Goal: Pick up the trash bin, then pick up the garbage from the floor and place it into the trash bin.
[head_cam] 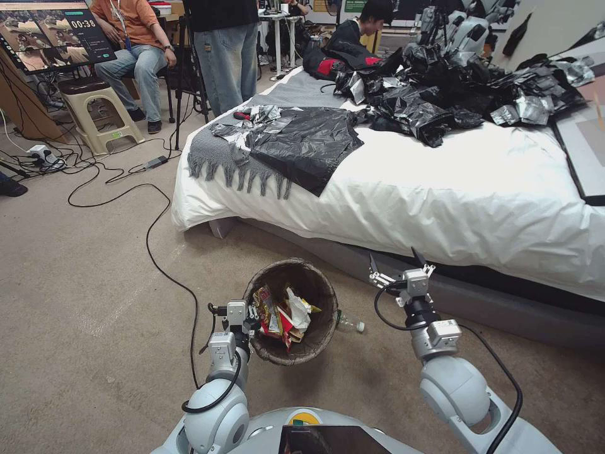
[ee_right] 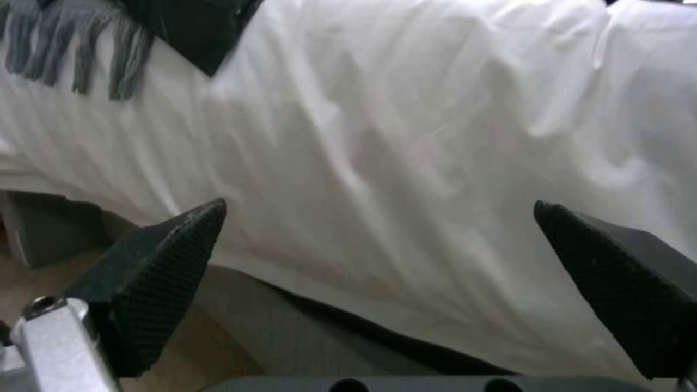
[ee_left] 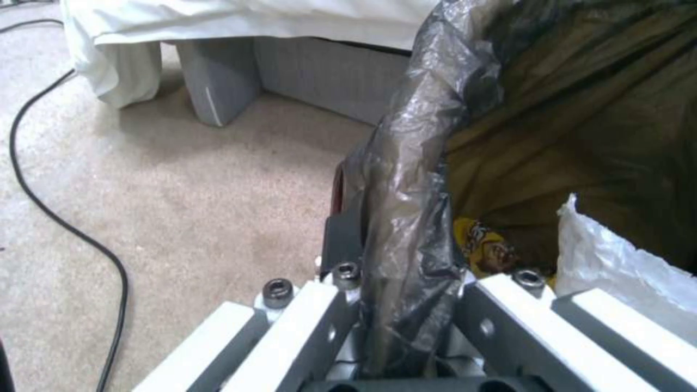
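Note:
The trash bin, lined with a dark bag, sits just in front of me, tilted toward the bed. My left gripper is shut on its near-left rim; up close the bag-wrapped rim is clamped in the left gripper. Garbage lies inside: snack wrappers, a red-and-white cup, white tissue and a yellow wrapper. A clear bottle lies on the carpet beside the bin's right side. My right gripper hangs open and holds nothing, right of the bin, facing the bed's white sheet between its fingers.
The bed runs across the right, with a heap of black and silver plastic sheets and a grey fringed scarf on it. A black cable snakes over the carpet to the left. People, a stool and a screen stand at the back left.

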`<state>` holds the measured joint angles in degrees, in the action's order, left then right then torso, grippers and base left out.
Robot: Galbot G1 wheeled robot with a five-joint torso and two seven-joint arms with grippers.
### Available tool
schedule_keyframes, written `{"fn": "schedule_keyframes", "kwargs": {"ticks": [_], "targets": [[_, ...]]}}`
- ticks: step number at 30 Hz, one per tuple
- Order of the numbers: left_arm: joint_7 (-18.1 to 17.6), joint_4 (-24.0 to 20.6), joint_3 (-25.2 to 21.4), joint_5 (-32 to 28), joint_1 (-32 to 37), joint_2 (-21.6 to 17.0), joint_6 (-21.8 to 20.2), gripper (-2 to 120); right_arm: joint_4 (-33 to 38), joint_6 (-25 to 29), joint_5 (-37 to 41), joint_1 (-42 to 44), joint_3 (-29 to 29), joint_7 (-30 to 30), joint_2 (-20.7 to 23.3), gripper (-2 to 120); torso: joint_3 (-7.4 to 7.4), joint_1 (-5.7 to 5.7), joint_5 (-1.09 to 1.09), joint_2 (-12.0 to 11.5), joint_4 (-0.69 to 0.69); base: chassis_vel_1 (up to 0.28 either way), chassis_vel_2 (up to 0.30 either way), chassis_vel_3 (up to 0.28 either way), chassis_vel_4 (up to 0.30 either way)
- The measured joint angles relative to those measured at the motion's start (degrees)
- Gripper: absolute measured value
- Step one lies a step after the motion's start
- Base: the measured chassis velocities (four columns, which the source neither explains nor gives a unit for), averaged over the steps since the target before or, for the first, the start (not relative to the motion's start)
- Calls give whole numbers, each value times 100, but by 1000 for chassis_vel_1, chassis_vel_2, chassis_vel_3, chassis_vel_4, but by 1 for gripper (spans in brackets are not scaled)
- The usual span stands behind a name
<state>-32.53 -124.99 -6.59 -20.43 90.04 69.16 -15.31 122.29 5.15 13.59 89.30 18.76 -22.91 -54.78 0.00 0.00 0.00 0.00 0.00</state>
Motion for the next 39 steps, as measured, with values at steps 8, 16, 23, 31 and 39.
{"fn": "schedule_keyframes", "kwargs": {"ticks": [8, 16, 23, 31, 39], "targets": [[-28, -10, 2, -66, 0, 7, 3, 0, -78, 23, -41, -6, -35, 1, -22, 100, 0, 0, 0, 0, -1, 0, 0, 0, 0], [-29, -10, 17, -75, 1, 20, 3, 0, -105, 24, -39, -25, -32, -4, -22, 100, 0, 0, 0, 0, -1, 0, 0, 0, 0], [-30, -10, 29, -74, -3, 39, 2, 0, -140, 25, -13, -57, -28, -20, -22, 100, 0, 0, 0, 0, -1, 54, 63, 56, 59], [-22, -27, 26, -57, 26, 64, 1, 0, -191, -10, 13, -185, -86, -73, -12, 100, 0, 0, 0, 0, 0, 102, 88, 113, 98], [-14, -33, 22, -38, 44, 76, 5, 0, -210, -36, 16, -217, -131, -106, -17, 100, 0, 0, 0, 0, 0, 123, 121, 110, 120]]}}
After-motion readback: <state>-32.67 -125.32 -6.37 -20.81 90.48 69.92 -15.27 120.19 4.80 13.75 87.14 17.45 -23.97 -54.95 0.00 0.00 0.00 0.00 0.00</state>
